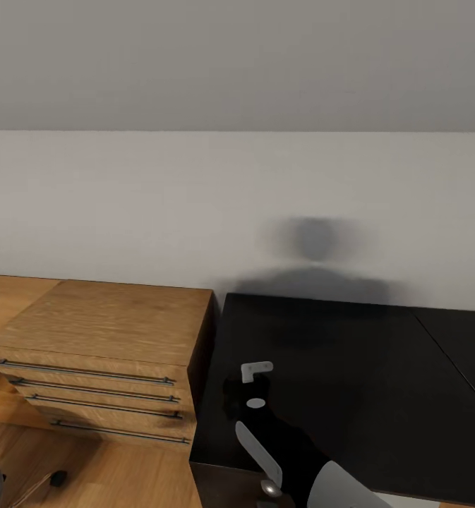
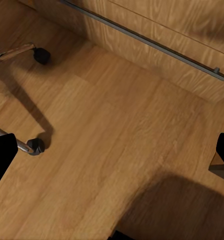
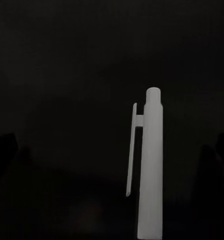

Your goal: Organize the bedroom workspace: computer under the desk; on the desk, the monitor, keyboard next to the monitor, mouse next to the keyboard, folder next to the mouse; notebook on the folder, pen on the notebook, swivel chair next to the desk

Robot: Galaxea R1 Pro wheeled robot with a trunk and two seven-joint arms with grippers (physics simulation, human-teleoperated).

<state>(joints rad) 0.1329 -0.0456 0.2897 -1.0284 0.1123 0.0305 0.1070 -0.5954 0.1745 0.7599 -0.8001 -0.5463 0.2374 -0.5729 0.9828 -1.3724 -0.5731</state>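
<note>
The desk [image 1: 350, 367] has a black top that runs from the wooden chest [image 1: 103, 321] rightward, back against the pale wall [image 1: 195, 204]. A thin seam crosses the top near its right end. A white pen [image 3: 149, 165] with a clip shows against the black surface in the right wrist view; whether it touches the top cannot be told. The floor [image 2: 107, 150] is warm wood planking. On it rest 2 black casters [image 2: 41, 55] on metal legs of the chair base [image 2: 14, 140], just beside the chest, whose drawers carry long bar handles.
</note>
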